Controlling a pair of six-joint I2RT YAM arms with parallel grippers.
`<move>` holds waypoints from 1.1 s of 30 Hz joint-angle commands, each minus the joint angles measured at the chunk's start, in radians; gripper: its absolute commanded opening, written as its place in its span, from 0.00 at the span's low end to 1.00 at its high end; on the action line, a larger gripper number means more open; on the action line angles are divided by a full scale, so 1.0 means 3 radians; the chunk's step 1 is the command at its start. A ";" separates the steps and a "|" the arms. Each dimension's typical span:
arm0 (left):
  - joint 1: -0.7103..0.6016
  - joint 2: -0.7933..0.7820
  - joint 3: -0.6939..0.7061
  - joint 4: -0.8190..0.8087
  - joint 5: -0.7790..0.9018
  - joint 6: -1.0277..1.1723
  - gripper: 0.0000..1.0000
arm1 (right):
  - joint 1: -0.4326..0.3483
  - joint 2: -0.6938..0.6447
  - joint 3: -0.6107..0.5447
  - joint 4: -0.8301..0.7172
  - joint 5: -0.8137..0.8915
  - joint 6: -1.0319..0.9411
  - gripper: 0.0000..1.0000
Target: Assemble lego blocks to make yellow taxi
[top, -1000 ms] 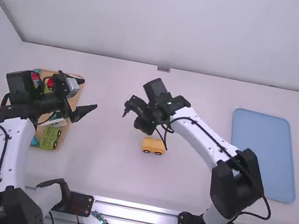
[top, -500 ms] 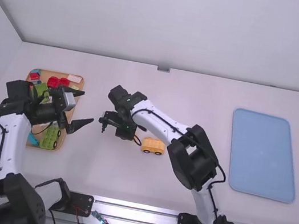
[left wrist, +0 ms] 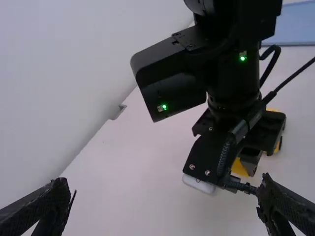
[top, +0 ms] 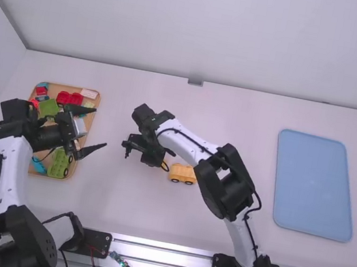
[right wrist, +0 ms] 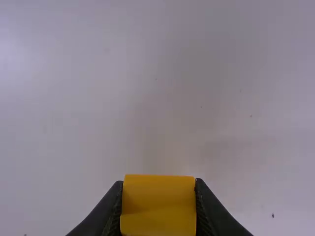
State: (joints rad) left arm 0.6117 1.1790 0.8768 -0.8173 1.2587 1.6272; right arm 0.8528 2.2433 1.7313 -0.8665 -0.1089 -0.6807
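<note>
High view: one yellow vehicle body (top: 182, 174), wheeled, mid-table, long axis running left to right, wheels facing the arms' bases; which end is front cannot be told. Right gripper (top: 153, 159), just beside it. Left gripper (top: 100, 128), fingers spread, over the near-right part of a wooden tray (top: 69, 86) of coloured blocks. Blue tray (top: 314, 185), far right.

Left wrist view: left gripper (left wrist: 165, 189), spread wide, empty.

Right wrist view: right gripper (right wrist: 159, 206), pinching one yellow block (right wrist: 158, 201) by opposite sides; block's long axis indeterminable.
</note>
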 commanded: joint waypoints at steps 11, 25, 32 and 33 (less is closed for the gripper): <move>0.0037 0.0017 0.0015 0.0172 0.0057 -0.0300 0.99 | 0.0045 0.0253 0.0097 -0.0005 -0.0010 0.0006 0.00; 0.0028 0.0017 0.0015 0.0197 0.0017 -0.0312 0.99 | 0.0175 0.0253 -0.0052 0.0172 -0.0055 -0.0090 0.00; 0.0041 0.0017 0.0015 0.0197 0.0027 -0.0312 0.99 | 0.0170 0.0253 -0.0060 0.0188 -0.0071 -0.0113 0.02; 0.0039 0.0017 0.0015 0.0197 0.0027 -0.0312 0.99 | 0.0168 0.0253 -0.0060 0.0186 -0.0071 -0.0116 0.05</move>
State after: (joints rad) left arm 0.6125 1.1790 0.8764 -0.7567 1.2526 1.5414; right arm 0.9073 2.3024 1.7218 -0.8066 -0.1211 -0.7101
